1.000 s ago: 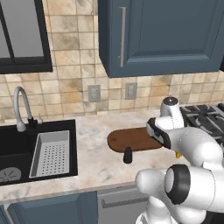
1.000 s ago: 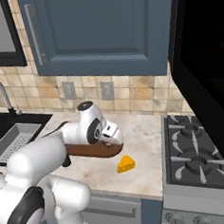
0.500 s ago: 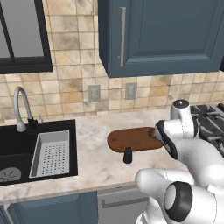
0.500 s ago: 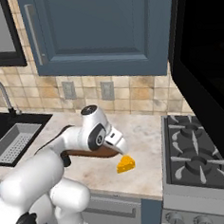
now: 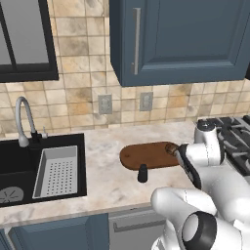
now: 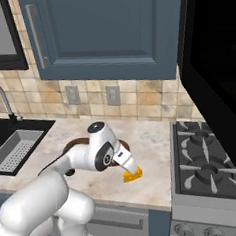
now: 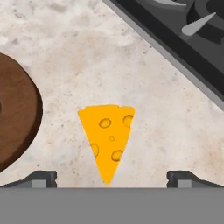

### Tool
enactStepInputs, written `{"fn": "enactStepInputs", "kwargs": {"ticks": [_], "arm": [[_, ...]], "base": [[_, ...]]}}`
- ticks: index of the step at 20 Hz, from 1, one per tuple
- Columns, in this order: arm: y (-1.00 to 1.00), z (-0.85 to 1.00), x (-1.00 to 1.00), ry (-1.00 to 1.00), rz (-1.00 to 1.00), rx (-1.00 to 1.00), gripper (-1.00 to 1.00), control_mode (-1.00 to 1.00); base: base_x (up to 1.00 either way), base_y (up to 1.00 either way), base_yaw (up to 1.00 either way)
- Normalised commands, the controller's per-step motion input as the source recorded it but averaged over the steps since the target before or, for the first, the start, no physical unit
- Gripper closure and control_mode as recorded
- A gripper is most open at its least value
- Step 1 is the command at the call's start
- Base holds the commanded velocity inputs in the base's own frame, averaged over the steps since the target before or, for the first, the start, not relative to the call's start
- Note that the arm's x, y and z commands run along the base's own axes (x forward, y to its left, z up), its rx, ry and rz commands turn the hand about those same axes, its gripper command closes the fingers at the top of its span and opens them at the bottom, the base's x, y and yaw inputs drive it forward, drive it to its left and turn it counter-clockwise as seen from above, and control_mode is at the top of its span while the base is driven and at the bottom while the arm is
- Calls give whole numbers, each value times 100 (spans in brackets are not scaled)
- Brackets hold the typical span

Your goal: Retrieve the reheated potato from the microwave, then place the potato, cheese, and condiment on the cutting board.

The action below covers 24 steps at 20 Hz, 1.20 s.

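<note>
Cutting board [image 5: 149, 155] lies on the counter [image 5: 105, 141] between sink [image 5: 19, 168] on the left and stove [image 6: 209, 165] on the right. Condiment [image 5: 142, 173] stands on the counter just in front of the board, near its left end. Cheese [image 6: 132, 175] lies on the counter off the board's right end, between board and stove, apart from both. In the hand view the cheese [image 7: 108, 138] sits between the two fingers [image 7: 41, 178], tip toward the camera. Microwave [image 6: 214, 77] hangs above the stove.
</note>
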Motion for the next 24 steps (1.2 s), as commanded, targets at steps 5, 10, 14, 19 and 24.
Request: {"fn": "enactStepInputs", "kwargs": {"ticks": [5, 10, 14, 19, 24], "arm": [[-10, -12, 0, 1, 0, 13, -100, -100], [-19, -9, 0, 3, 0, 6, -100, -100], [-11, -9, 4, 2, 0, 0, -100, -100], [0, -10, 16, 4, 0, 0, -100, -100], [-1, -11, 18, 7, 0, 0, -100, -100]], "base": [[0, 0, 0], [0, 0, 0], [0, 0, 0], [0, 0, 0], [0, 0, 0]]}}
